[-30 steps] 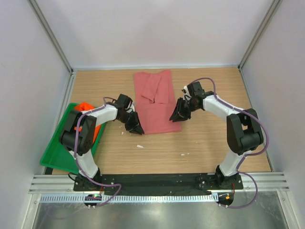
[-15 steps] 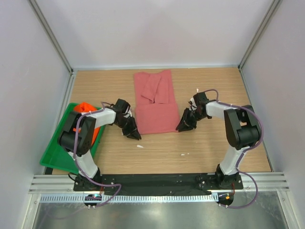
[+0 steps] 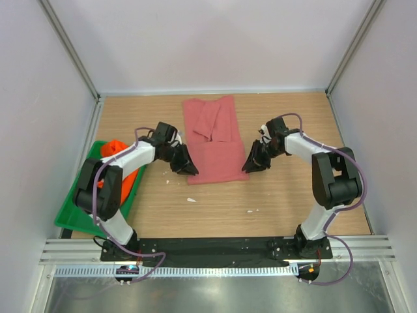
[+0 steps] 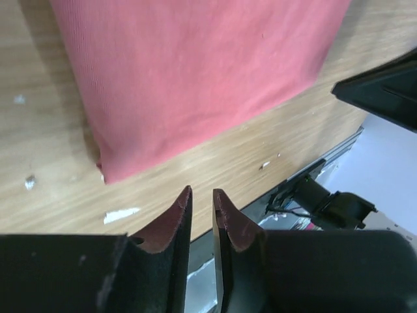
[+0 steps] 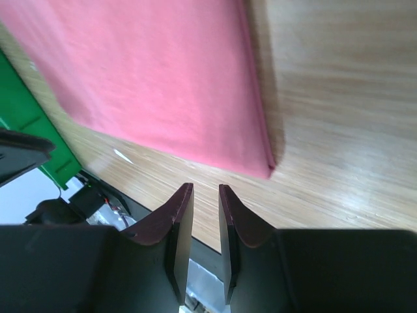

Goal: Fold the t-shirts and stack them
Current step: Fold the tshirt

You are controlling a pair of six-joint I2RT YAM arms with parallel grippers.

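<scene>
1. The pink t-shirt (image 3: 212,140) lay flat on the wooden bench (image 3: 287,195), in the middle towards the far side; it was folded into a long strip, with a smaller folded flap resting on its far half.
2. The left tool (image 4: 202,192) stood just beside the shirt's near left corner; its fingers were only a narrow slit apart, with nothing between them; in the left wrist view the tips hung over bare wood, just short of the hem.
3. The right tool (image 5: 206,188) stood just beside the near right corner, mirroring the other; its fingers were likewise a narrow gap apart and held nothing; the tips pointed at bare wood close to the corner of the cloth.
4. The orange t-shirt (image 3: 116,147) lay bunched in the green tray (image 3: 75,212) at the left edge of the bench; the left arm hid part of it; it was well apart from the pink one.
5. A few white flecks (image 3: 191,199) lay on the wood between the pink shirt and the arm bases.
</scene>
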